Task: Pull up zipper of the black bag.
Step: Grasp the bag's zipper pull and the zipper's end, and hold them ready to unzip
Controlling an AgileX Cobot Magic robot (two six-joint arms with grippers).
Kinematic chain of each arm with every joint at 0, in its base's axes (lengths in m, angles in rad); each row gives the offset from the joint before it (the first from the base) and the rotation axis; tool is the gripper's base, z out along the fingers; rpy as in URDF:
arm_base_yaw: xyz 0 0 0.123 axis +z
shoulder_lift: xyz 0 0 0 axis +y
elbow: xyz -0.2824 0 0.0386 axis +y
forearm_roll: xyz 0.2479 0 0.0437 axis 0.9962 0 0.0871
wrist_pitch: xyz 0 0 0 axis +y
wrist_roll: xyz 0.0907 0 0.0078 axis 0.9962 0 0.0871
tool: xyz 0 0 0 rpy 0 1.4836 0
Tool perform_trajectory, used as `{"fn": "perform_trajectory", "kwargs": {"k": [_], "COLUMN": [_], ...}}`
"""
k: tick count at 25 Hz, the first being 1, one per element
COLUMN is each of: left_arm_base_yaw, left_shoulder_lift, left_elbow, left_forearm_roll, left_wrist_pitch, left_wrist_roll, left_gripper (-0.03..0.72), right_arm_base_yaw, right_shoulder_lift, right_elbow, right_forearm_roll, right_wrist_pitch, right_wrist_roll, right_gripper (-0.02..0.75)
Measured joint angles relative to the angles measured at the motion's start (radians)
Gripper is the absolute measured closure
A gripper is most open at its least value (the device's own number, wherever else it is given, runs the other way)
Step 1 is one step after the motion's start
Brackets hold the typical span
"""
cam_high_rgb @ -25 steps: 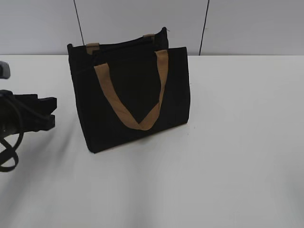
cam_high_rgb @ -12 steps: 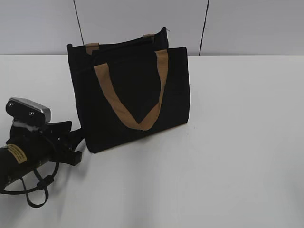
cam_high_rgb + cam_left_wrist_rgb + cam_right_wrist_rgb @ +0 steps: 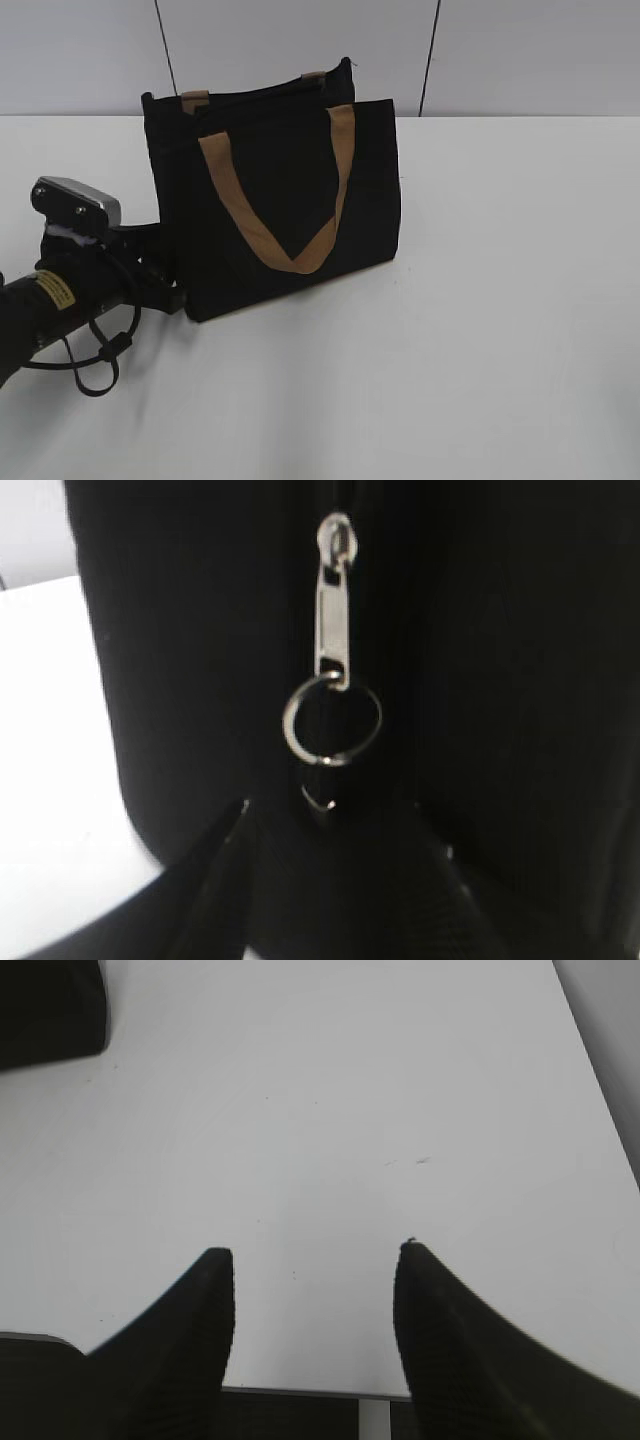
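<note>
Since the earlier frame the left pincer (image 3: 170, 290) has advanced from the desk's left edge right up to the lower left side of the boxy black fabric bag (image 3: 275, 200). Its wrist view shows one dark finger (image 3: 215, 880) low beside the small silver metal zipper pull with its ring (image 3: 332, 715), hanging on the bag's side; this pincer is released. The right pincer (image 3: 312, 1305) hangs released over the white desk (image 3: 330, 1110). The bag stands toward the desk's far edge, tan webbing handles (image 3: 290, 215) drooping.
</note>
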Motion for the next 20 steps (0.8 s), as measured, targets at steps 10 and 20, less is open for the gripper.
{"fn": "perform_trajectory", "kwargs": {"k": [10,20], "left_arm_base_yaw": [0.002,0.002], "left_shoulder_lift": [0.031,0.034], "left_elbow": [-0.129,-0.135], "left_forearm_roll": [0.048,0.09], "left_wrist_pitch": [0.132,0.136], "left_wrist_roll": [0.0,0.0], "left_gripper": [0.372,0.596], "right_arm_base_yaw": [0.0,0.0], "right_shoulder_lift": [0.0,0.0], "right_elbow": [0.0,0.0], "right_forearm_roll": [0.0,0.0], "right_wrist_pitch": [0.0,0.0], "right_wrist_roll": [0.0,0.0], "right_gripper": [0.342,0.342]}}
